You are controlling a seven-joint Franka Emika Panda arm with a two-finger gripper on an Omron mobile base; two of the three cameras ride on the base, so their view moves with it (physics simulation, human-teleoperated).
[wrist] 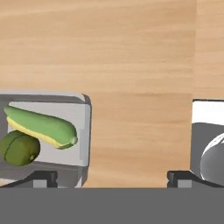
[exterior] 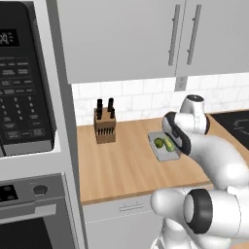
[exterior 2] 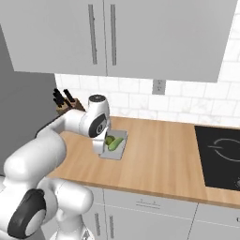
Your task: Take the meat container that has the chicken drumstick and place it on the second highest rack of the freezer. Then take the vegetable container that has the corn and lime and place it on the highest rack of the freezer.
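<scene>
Vegetable container [wrist: 81, 131] on tabletop [wrist: 131, 52] looks rigid, light, contents loose: corn [wrist: 41, 126] beside lime [wrist: 19, 148]; hand [wrist: 111, 177] wide open, empty, take its rim

- We are looking at a glossy white arm [exterior: 214, 160] built of rounded, bulging segments.
- We are seeing dark grey round caps [exterior: 197, 210] covering its joints, ringed in black.
- We are noticing a dark band [exterior: 176, 132] running along the segment near the wrist.
- We are seeing two small dark fingertips [wrist: 43, 177] on the gripper [wrist: 111, 177].
</scene>
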